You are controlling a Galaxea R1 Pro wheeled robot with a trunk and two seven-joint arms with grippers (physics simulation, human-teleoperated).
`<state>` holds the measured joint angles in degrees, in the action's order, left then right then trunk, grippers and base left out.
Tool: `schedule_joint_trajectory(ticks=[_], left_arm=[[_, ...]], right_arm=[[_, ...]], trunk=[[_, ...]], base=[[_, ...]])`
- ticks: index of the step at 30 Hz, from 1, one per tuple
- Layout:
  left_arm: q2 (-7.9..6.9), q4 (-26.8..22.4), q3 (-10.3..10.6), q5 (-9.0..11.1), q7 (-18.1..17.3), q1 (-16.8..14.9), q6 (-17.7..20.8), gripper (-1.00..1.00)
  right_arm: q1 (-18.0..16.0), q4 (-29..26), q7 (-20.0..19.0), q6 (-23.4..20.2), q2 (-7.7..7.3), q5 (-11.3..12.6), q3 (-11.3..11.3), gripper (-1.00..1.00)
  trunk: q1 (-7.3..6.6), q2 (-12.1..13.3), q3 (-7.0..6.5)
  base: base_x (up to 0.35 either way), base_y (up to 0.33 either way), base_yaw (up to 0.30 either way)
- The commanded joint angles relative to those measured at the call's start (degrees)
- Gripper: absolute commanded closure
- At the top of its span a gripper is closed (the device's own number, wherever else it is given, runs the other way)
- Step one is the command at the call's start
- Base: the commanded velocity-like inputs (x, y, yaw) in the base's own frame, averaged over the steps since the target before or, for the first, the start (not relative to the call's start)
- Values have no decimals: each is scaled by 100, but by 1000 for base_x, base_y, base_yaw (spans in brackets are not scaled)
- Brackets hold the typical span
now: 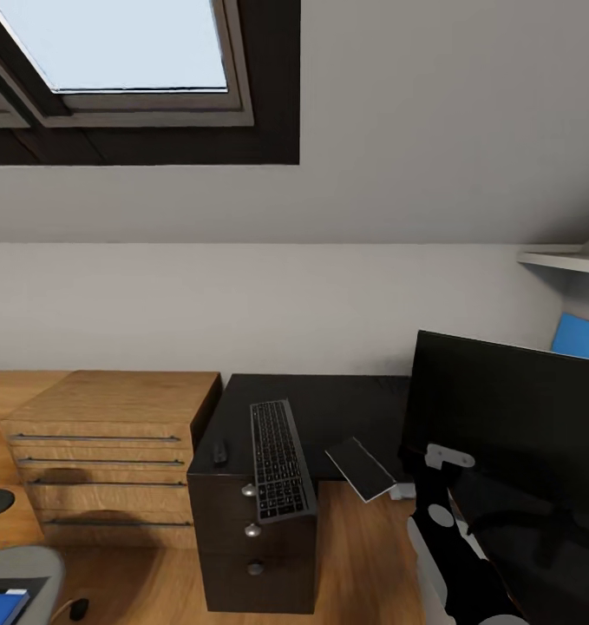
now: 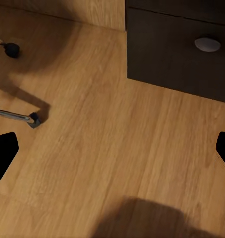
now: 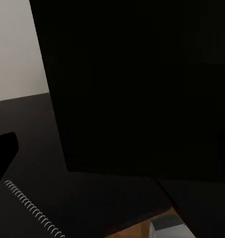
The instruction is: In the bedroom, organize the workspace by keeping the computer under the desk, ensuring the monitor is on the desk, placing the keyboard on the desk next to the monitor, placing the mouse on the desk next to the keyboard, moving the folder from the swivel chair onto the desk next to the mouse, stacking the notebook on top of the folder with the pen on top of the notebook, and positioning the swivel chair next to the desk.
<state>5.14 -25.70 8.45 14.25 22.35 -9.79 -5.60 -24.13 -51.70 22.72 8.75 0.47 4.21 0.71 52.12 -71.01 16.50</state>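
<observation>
The black desk (image 1: 329, 408) carries the dark keyboard (image 1: 279, 460), whose near end sticks out past the drawer unit's front. The small black mouse (image 1: 219, 451) lies just left of it. To its right the black notebook (image 1: 361, 469) overhangs the desk edge; its spiral binding (image 3: 28, 206) shows in the right wrist view. The wide black monitor (image 1: 511, 417) stands at the right, close in front of my right gripper (image 3: 112, 153), which is open with one fingertip (image 3: 3, 151) showing. The blue folder (image 1: 3, 603) lies on the swivel chair seat (image 1: 25, 564). My left gripper (image 2: 112, 153) hangs open over the floor.
A light wooden drawer chest (image 1: 112, 443) stands left of the desk's black drawer unit (image 1: 255, 555). The chair's chrome leg and castor (image 2: 32, 119) lie on the wooden floor (image 2: 117, 139) near my left gripper. A white shelf (image 1: 563, 259) and blue panel (image 1: 580, 337) are at the right.
</observation>
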Motion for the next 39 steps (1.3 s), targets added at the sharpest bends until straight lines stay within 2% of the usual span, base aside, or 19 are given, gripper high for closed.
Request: schedule_joint_trajectory(ticks=[1,16,31,39], left_arm=[[-5,3,45,61,37,-5,-29,-100],[-5,3,49,59,36,-5,-29,-100],[-5,3,44,60,42,-5,-29,-100],[-5,3,43,61,41,-5,-30,-100]], right_arm=[[-6,3,13,34,-8,45,8,-100],[-13,37,13,30,-80,45,8,-100],[-13,37,17,30,-79,45,8,-100],[-13,37,20,31,-82,45,8,-100]], trunk=[[2,-4,7],[2,-4,7],[2,-4,7],[2,-4,7]], base=[[146,0,0],[109,0,0],[11,0,0],[180,0,0]])
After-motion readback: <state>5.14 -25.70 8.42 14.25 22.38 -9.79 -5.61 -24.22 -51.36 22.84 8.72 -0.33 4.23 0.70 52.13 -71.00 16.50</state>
